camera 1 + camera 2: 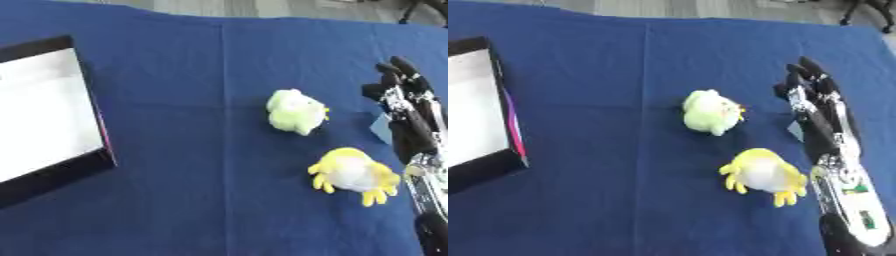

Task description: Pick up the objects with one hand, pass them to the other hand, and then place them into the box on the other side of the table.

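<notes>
Two small plush toys lie on the blue table. A pale green one (pixel 296 111) sits near the middle, and a yellow and white one (pixel 353 174) with yellow feet lies nearer the front right. My right hand (pixel 815 102) hovers to the right of both toys, fingers straight and pointing away, holding nothing. A short gap separates it from the green toy. The black box (pixel 52 112) with a white inside stands at the left edge. My left hand does not show.
Blue cloth (pixel 192 200) covers the whole table. A small light blue patch (pixel 381 128) shows beside my right forearm. Grey floor and dark legs of something appear past the far edge.
</notes>
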Action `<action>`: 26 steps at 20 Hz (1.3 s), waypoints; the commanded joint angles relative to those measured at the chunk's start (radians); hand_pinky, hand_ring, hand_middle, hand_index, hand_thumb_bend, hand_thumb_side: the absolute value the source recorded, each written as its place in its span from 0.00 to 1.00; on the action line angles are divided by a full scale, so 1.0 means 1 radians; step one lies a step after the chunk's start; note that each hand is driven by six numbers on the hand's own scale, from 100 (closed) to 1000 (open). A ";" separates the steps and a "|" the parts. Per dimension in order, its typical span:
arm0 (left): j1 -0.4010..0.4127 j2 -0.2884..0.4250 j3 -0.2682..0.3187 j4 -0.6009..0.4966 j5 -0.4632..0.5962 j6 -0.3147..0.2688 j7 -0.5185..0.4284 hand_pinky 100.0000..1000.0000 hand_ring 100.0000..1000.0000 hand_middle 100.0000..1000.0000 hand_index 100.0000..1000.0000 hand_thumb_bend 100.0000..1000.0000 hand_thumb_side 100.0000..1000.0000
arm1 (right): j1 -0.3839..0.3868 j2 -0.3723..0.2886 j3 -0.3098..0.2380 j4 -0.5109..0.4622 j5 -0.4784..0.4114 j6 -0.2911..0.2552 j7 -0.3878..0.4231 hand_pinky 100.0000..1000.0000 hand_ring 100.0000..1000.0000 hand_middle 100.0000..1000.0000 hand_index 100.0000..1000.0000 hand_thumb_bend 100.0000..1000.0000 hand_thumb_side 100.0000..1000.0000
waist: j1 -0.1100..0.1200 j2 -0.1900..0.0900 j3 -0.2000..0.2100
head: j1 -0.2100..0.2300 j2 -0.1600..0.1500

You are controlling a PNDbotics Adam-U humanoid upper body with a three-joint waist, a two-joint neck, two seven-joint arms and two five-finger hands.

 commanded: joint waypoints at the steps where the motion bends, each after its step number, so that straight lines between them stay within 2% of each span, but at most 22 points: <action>1: -0.007 0.038 0.009 -0.024 0.007 -0.009 0.005 1.00 0.74 0.73 0.76 0.00 0.73 | 0.014 -0.042 -0.009 -0.019 0.000 -0.028 0.012 0.74 0.63 0.80 0.88 0.10 0.23 | 0.019 -0.036 -0.003 | -0.014 0.011; 5: -0.005 0.050 0.009 -0.021 0.008 -0.014 0.010 1.00 0.74 0.74 0.76 0.00 0.72 | 0.050 -0.066 -0.002 -0.019 0.006 -0.069 0.024 0.75 0.65 0.82 0.89 0.11 0.22 | 0.019 -0.043 -0.009 | -0.019 0.020; 6: -0.004 0.054 0.009 -0.020 0.008 -0.016 0.010 1.00 0.74 0.74 0.76 0.00 0.72 | 0.060 -0.077 -0.001 -0.019 0.006 -0.083 0.026 0.75 0.66 0.82 0.90 0.15 0.25 | 0.019 -0.045 -0.011 | -0.020 0.022; 7: -0.004 0.057 0.009 -0.019 0.008 -0.018 0.010 1.00 0.74 0.74 0.76 0.00 0.72 | 0.072 -0.090 0.000 -0.019 0.004 -0.096 0.029 0.75 0.66 0.83 0.90 0.12 0.21 | 0.019 -0.046 -0.013 | -0.022 0.023; 10: -0.002 0.064 0.006 -0.016 0.009 -0.022 0.009 1.00 0.74 0.74 0.76 0.00 0.72 | 0.111 -0.143 -0.003 -0.019 -0.006 -0.136 0.031 0.75 0.66 0.83 0.90 0.13 0.19 | 0.018 -0.051 -0.018 | -0.026 0.021; 15: 0.001 0.073 0.003 -0.011 0.006 -0.024 0.006 1.00 0.74 0.73 0.76 0.00 0.72 | 0.172 -0.232 -0.016 -0.019 -0.028 -0.164 0.020 0.75 0.66 0.83 0.90 0.14 0.17 | 0.016 -0.055 -0.024 | -0.028 0.012; 21: 0.006 0.082 -0.002 -0.004 0.000 -0.028 0.003 1.00 0.74 0.73 0.76 0.00 0.73 | 0.226 -0.339 -0.035 -0.019 -0.084 -0.158 0.004 0.75 0.66 0.83 0.90 0.14 0.16 | 0.016 -0.057 -0.031 | -0.034 0.006; 26: 0.006 0.090 -0.005 0.000 -0.007 -0.032 0.001 1.00 0.74 0.73 0.75 0.00 0.73 | 0.286 -0.454 -0.061 -0.019 -0.036 -0.115 -0.014 0.76 0.68 0.84 0.89 0.19 0.18 | 0.016 -0.053 -0.033 | -0.035 -0.006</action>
